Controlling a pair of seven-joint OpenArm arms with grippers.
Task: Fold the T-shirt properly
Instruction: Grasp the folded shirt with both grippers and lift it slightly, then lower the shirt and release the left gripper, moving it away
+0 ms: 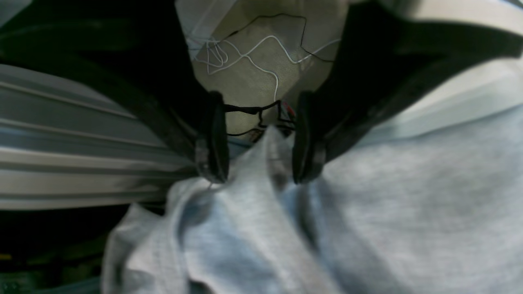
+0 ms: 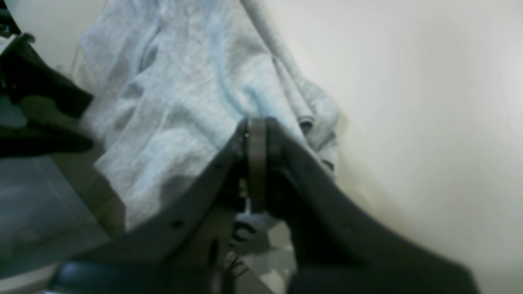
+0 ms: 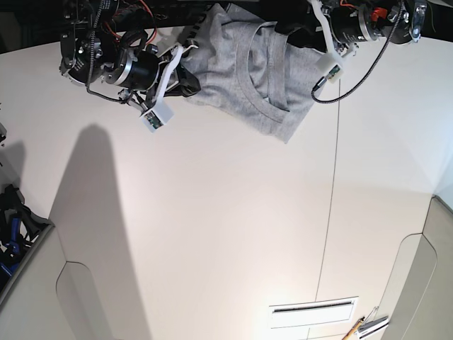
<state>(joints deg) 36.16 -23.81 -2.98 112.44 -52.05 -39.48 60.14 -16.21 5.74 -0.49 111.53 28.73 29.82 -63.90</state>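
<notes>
The light grey T-shirt [image 3: 241, 71] lies bunched at the far edge of the white table [image 3: 212, 227], its ribbed crew neck showing and no lettering visible in the base view. My right gripper [image 3: 188, 82] is at the shirt's left edge; in the right wrist view its fingers [image 2: 256, 139] are pressed together on the cloth [image 2: 175, 94]. My left gripper [image 3: 289, 32] is over the shirt's right part. In the left wrist view it [image 1: 258, 163] is open, with a raised ridge of the shirt [image 1: 367, 204] between its fingers, not pinched.
A seam line [image 3: 331, 212] runs down the table on the right. A slotted vent [image 3: 313, 309] and a pencil-like item [image 3: 356, 329] lie near the front edge. Dark gear [image 3: 10, 227] sits off the left edge. A braided cable [image 3: 357, 74] hangs from the left arm.
</notes>
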